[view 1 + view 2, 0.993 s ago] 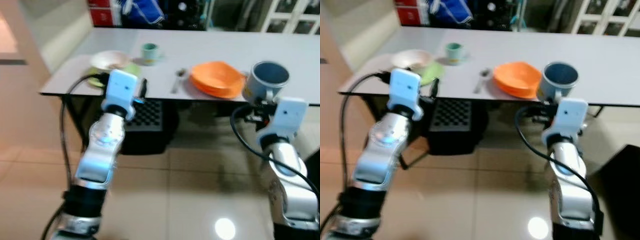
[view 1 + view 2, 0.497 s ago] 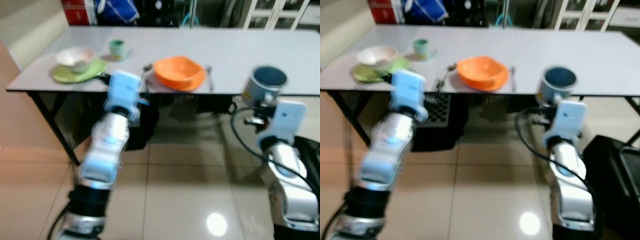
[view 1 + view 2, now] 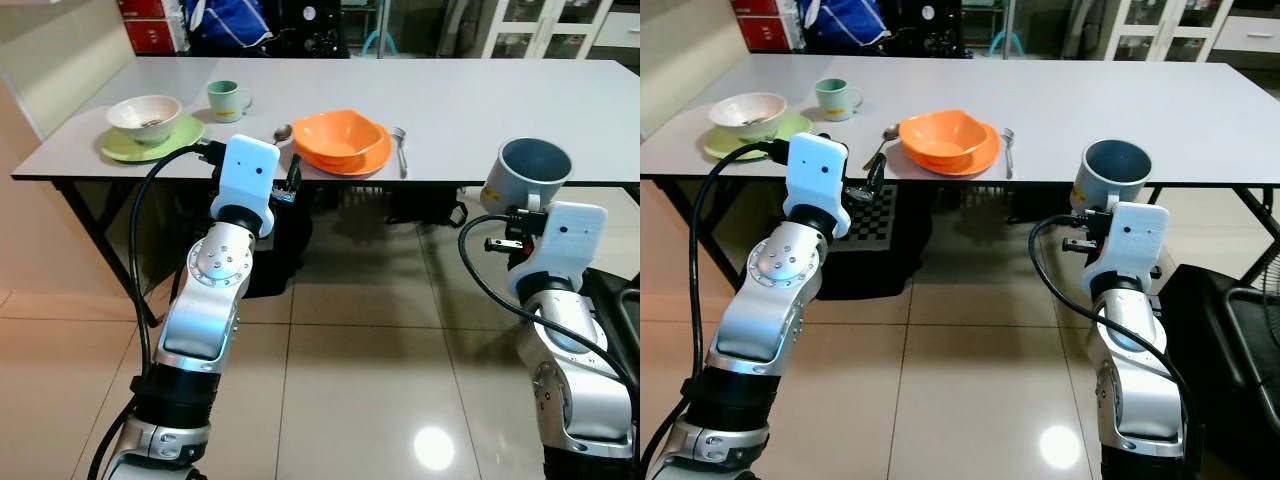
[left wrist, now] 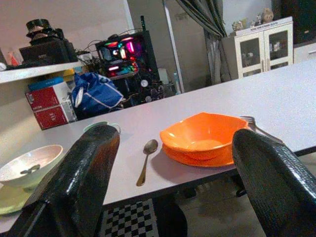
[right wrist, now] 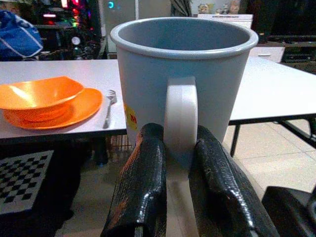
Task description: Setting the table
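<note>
Both silver arms are raised in front of the body, forearms angled up and forward with black cables looping from the white wrist housings. The left gripper (image 4: pixel 173 187) is held out ahead with its two black fingers (image 4: pixel 79 182) spread wide apart and nothing between them; from the head camera it sits just short of the counter (image 3: pixel 470 110) edge. The right gripper (image 5: pixel 173 197) is pointed forward and upright, its two fingers (image 5: pixel 143 192) pressed in from either side on the handle of a grey mug (image 3: pixel 533 173), which stands upright above the wrist. The right arm stays clear of the counter, short of its edge.
</note>
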Available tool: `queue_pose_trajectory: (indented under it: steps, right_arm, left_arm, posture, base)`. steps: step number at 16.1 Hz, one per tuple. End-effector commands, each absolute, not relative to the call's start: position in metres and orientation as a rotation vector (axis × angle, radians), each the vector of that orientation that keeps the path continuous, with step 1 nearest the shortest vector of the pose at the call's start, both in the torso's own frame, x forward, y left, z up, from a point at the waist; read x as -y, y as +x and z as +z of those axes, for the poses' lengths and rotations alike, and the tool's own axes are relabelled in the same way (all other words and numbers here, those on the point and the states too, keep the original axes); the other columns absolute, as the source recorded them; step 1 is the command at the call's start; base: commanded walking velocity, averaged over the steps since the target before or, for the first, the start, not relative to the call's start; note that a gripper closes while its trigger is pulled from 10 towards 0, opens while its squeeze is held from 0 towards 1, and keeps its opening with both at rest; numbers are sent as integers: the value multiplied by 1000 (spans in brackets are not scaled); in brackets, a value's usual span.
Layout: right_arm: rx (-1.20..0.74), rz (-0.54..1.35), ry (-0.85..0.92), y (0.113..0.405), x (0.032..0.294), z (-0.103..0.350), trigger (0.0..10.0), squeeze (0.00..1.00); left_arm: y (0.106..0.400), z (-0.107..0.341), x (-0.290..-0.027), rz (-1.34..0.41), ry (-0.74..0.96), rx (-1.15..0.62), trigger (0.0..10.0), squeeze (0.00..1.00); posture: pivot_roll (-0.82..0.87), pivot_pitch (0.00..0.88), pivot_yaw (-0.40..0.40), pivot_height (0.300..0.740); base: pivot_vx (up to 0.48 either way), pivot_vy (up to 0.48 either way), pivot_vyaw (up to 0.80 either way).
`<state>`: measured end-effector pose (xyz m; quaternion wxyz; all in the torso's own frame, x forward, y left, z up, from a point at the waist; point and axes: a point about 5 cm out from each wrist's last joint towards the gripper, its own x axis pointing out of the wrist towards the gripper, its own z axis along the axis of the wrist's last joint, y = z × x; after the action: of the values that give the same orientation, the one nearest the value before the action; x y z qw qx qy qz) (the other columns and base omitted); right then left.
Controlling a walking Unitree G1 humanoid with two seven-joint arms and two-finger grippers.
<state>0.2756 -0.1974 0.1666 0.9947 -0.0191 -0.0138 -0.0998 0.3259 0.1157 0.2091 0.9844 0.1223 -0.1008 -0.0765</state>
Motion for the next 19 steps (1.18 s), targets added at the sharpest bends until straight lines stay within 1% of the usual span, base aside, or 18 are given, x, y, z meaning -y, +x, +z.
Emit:
queue_pose_trajectory:
  steps: [1, 19]
  right_arm:
    - [31, -195, -34, 278, 196, 170, 10000, 0]
    - [31, -153, -11, 280, 192, 171, 10000, 0]
  left_arm:
    - [326, 210, -118, -155, 238, 208, 10000, 0]
    - [321, 210, -116, -203, 216, 217, 10000, 0]
  posture:
    - [-34, 0, 17, 740]
    - [-32, 0, 9, 740]
  base:
    - [349, 0, 0]
    - [452, 0, 0]
